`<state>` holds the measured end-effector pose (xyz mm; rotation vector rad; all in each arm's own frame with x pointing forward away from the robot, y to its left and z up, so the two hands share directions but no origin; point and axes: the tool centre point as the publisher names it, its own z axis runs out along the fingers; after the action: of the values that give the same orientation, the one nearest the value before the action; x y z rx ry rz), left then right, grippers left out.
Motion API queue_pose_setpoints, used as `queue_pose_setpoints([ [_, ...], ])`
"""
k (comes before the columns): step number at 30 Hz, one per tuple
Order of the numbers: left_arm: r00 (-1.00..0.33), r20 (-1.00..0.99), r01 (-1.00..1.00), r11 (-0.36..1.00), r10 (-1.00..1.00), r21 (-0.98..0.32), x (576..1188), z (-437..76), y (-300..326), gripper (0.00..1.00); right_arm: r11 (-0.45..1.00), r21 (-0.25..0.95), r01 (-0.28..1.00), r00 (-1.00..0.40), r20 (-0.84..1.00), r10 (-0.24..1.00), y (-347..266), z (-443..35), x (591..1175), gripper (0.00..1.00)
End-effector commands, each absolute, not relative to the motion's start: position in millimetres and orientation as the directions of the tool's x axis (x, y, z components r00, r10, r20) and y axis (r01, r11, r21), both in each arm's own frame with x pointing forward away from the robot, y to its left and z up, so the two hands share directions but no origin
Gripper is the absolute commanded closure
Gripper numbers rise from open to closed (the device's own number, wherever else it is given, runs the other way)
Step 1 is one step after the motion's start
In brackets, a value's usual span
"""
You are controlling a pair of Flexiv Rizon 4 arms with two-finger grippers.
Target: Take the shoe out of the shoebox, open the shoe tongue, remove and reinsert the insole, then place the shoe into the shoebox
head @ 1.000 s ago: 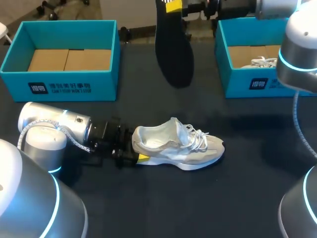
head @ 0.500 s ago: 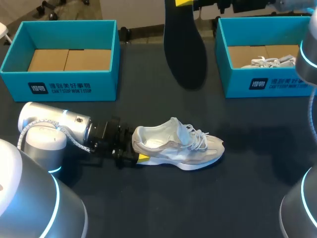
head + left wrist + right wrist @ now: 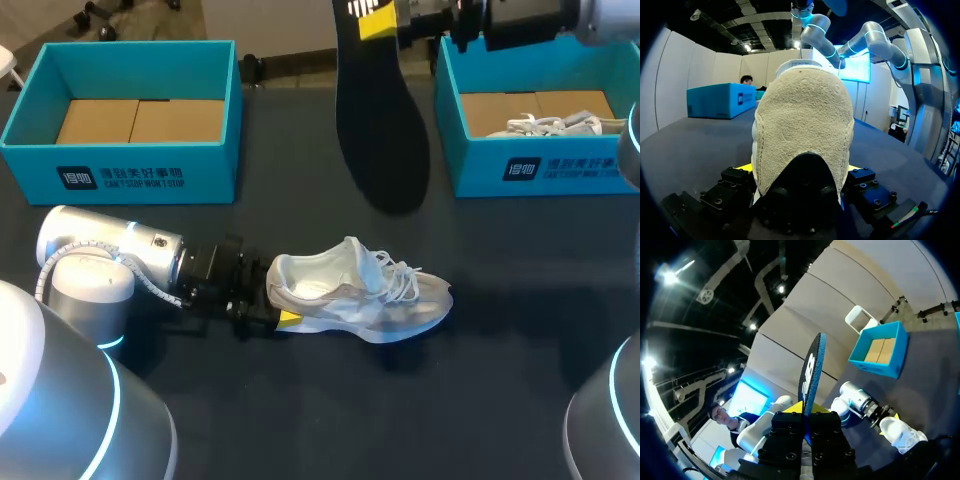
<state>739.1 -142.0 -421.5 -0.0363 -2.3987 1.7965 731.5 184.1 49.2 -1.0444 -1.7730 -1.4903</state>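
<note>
Left arm (image 3: 110, 262): it lies low along the bench (image 3: 300, 420), coming in from your left side. The left jaws are closed on the heel of the shoe (image 3: 355, 300), one finger on each side. In the left wrist view the pale heel fills the space between the two fingers, and a strip of yellow tip (image 3: 746, 167) shows beside it.

Shoe: a white and beige trainer standing sole-down on the bench, near the middle. Its heel points to your left and its toe to your right. The laces are loose and the tongue is raised.

Right arm (image 3: 530, 20): it is held high over the far side of the bench. The right jaws are clamped on one end of the insole (image 3: 380, 120). In the right wrist view the insole stands edge-on between the fingers, and both fingers press on it.

Insole: dark, hanging lengthwise from the right jaws with its free end down. It is clear of the bench and well apart from the shoe. In the head view it falls between the two boxes.

Left shoebox (image 3: 130, 165): teal, open, at the far left of the bench, with brown card on its floor.

Right shoebox (image 3: 540, 165): teal, open, at the far right. A second white shoe (image 3: 550, 125) lies inside it.
</note>
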Motion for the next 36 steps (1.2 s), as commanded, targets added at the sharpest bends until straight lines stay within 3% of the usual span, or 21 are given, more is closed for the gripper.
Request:
queue_pose_setpoints([
  [1,-0.989,0.1,-0.067,0.286,0.105,-0.956,738.5,-422.6,-142.5,1.0,0.041,0.512,0.858,-0.508,0.836,0.207,180.9,48.8,715.3,1.0],
  [22,-0.989,0.1,-0.067,0.286,0.105,-0.956,738.5,-422.6,-142.5,1.0,0.016,0.517,0.856,-0.507,0.833,0.221,180.2,48.4,706.7,1.0],
  [29,-0.989,0.1,-0.067,0.286,0.105,-0.956,738.5,-422.6,-142.5,1.0,0.017,0.627,0.778,-0.621,0.766,0.169,172.8,38.1,685.4,1.0],
  [36,-0.989,0.1,-0.067,0.286,0.105,-0.956,738.5,-422.6,-142.5,1.0,0.025,0.661,0.75,-0.654,0.735,0.181,168.6,35.9,677.3,1.0],
])
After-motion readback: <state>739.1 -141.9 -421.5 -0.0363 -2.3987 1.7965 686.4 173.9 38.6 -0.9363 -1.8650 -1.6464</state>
